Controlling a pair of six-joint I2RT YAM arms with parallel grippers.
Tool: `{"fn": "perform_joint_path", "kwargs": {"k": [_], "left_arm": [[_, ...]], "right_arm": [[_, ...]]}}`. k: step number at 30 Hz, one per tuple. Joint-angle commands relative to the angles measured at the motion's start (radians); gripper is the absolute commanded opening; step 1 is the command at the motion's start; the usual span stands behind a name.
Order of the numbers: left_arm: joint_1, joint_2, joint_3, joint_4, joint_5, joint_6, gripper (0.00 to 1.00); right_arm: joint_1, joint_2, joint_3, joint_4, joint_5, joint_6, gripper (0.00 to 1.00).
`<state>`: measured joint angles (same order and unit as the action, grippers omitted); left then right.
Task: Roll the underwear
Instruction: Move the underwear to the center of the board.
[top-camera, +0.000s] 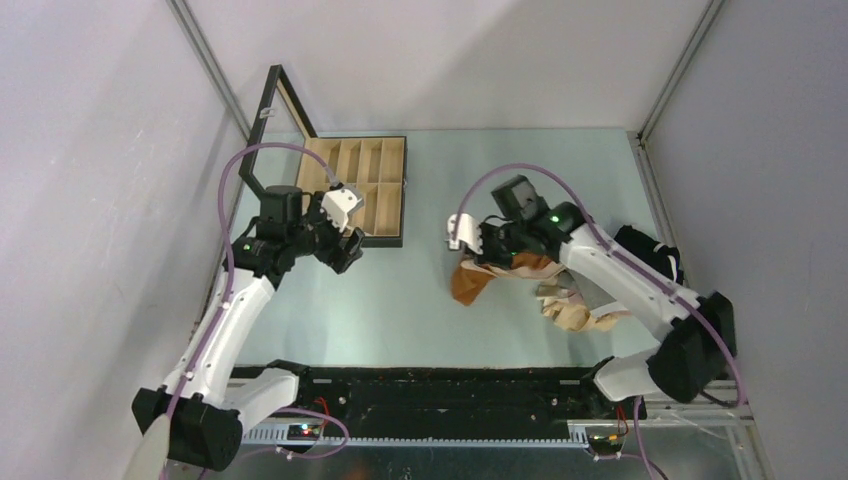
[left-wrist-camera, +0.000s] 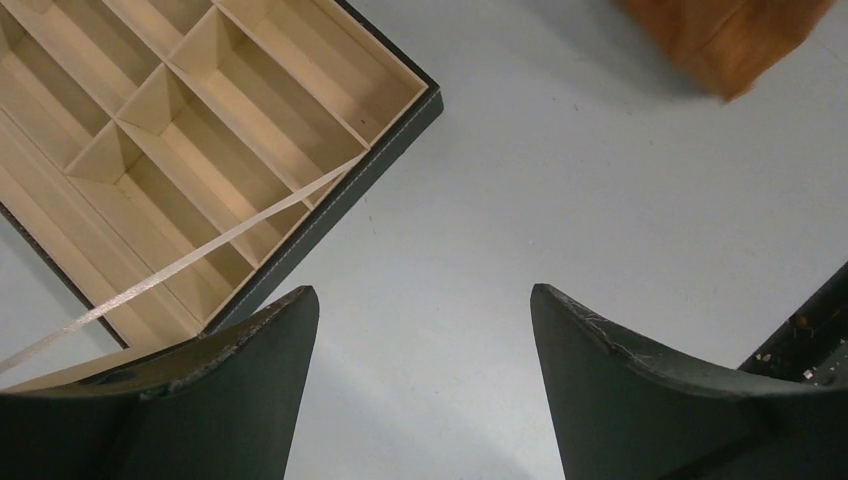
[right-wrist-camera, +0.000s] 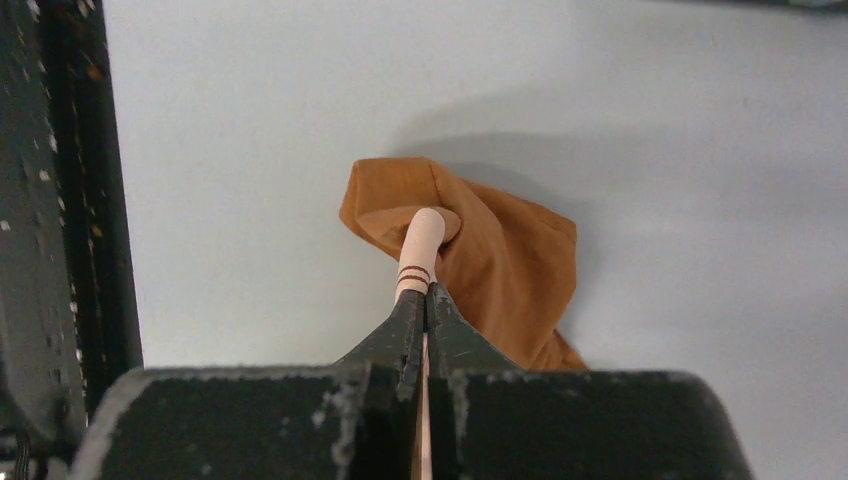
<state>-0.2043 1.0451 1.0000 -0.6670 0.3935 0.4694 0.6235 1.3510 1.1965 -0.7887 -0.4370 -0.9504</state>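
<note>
- While its two fingers press tight together, the right gripper (right-wrist-camera: 427, 298) pinches a pale striped band (right-wrist-camera: 420, 240) on the rust-brown underwear (right-wrist-camera: 505, 265).
- From above, that cloth droops at 6 o'clock from the gripper.
- A heap of underwear (top-camera: 572, 310) lies near it, at 4 o'clock.
- The left gripper (left-wrist-camera: 425, 300) is spread wide, holding nothing, over the table (top-camera: 400, 300).
- The wooden box (top-camera: 372, 185) sits at 1 o'clock from it.
</note>
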Motion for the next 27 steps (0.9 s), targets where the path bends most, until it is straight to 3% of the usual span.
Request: {"fn": "perform_joint_path", "kwargs": {"k": [1, 10, 12, 13, 14, 15, 19, 27], "left_arm": [[-0.007, -0.049, -0.031, 0.02, 0.057, 0.022, 0.84], [-0.04, -0.143, -0.159, 0.105, 0.116, -0.022, 0.82], [-0.057, -0.144, -0.178, 0.131, 0.13, -0.023, 0.8], [-0.07, -0.143, -0.182, 0.147, 0.139, -0.011, 0.8], [-0.075, -0.137, -0.189, 0.153, 0.143, -0.002, 0.79], [-0.09, -0.128, -0.192, 0.16, 0.146, 0.02, 0.78], [-0.125, -0.098, -0.193, 0.142, 0.146, 0.164, 0.77], [-0.171, -0.043, -0.244, 0.108, 0.185, 0.682, 0.76]], "right_arm": [[0.08, 0.168, 0.174, 0.032, -0.081, 0.073, 0.0], [0.127, 0.508, 0.48, 0.091, -0.161, 0.25, 0.0], [0.122, 0.535, 0.49, 0.114, -0.146, 0.282, 0.09], [0.113, 0.537, 0.486, 0.126, -0.139, 0.295, 0.24], [0.098, 0.533, 0.483, 0.127, -0.139, 0.317, 0.3], [0.089, 0.51, 0.468, 0.124, -0.149, 0.325, 0.38], [0.02, 0.346, 0.326, 0.104, -0.163, 0.264, 0.51], [-0.154, 0.066, -0.056, -0.071, -0.112, -0.136, 0.44]]}}
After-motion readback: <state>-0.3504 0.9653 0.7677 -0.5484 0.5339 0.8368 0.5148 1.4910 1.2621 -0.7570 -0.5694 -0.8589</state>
